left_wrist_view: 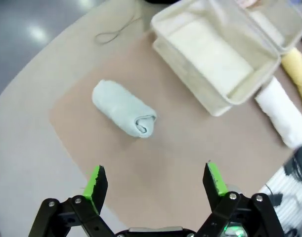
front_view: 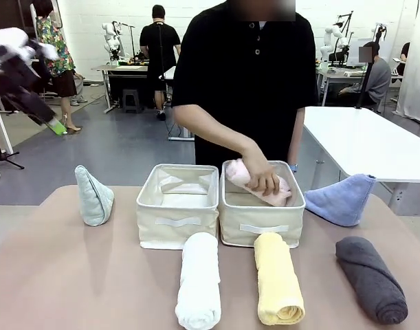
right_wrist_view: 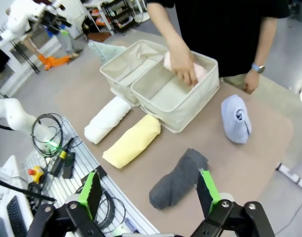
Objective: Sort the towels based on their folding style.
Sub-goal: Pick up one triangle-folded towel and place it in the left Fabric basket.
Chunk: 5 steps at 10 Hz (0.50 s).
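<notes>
A person's hand (front_view: 262, 176) presses the pink rolled towel (front_view: 238, 172) into the right cream bin (front_view: 261, 223). In front of the bins lie the white roll (front_view: 199, 278), the yellow roll (front_view: 278, 278) and the dark grey roll (front_view: 371, 278). The pale teal cone (front_view: 93, 196) stands left of the bins and the light blue cone (front_view: 340, 199) lies to their right. My left gripper (left_wrist_view: 155, 180) hangs open above the teal cone (left_wrist_view: 123, 108), high at the far left (front_view: 55, 126). My right gripper (right_wrist_view: 150, 190) is open, well above the grey roll (right_wrist_view: 179, 178).
The left cream bin (front_view: 177, 206) holds no towel. The person stands at the far side, the other hand (right_wrist_view: 249, 81) hanging near the table's edge. Cables and a metal rack (right_wrist_view: 57, 163) sit off the table's near edge. Bare tabletop lies between the teal cone and the white roll.
</notes>
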Available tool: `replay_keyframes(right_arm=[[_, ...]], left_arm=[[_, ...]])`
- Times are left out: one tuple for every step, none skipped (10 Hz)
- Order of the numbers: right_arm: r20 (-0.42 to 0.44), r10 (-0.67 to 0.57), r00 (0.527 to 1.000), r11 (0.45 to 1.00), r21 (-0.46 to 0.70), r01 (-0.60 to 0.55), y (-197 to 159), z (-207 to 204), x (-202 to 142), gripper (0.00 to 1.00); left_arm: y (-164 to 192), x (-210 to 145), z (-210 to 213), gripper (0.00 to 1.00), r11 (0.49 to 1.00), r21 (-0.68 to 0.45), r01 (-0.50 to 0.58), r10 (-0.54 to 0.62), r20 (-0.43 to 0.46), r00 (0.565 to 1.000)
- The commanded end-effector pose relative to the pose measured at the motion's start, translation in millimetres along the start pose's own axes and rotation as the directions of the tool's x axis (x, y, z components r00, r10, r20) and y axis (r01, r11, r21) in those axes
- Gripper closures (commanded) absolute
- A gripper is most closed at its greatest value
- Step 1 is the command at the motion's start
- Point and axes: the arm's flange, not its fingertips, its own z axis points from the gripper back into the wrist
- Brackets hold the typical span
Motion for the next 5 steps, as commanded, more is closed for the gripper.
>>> replay_keyframes(right_arm=[[0.018, 0.014, 1.000, 1.000, 0.018, -0.014, -0.8, -0.1, 0.8, 0.00], [0.018, 0.014, 1.000, 1.000, 0.018, -0.014, -0.8, -0.1, 0.8, 0.00], [0.018, 0.014, 1.000, 1.000, 0.018, -0.014, -0.8, -0.1, 0.8, 0.00], [0.018, 0.014, 1.000, 1.000, 0.018, -0.014, -0.8, -0.1, 0.8, 0.00], [0.018, 0.014, 1.000, 1.000, 0.018, -0.014, -0.8, -0.1, 0.8, 0.00]], left_arm=[[-8.8, 8.1, -40.5, 0.00, 0.978, 0.078, -0.191, 0.204, -0.215, 0.955], [-12.8, 11.6, -60.1, 0.00, 0.967, 0.118, -0.227, 0.251, -0.263, 0.932], [-11.7, 14.7, -74.5, 0.00, 0.952, 0.176, -0.251, 0.293, -0.276, 0.915], [-13.9, 18.4, -82.9, 0.00, 0.949, 0.143, -0.281, 0.310, -0.260, 0.914], [-13.4, 20.8, -81.2, 0.00, 0.950, 0.100, -0.297, 0.313, -0.219, 0.924]])
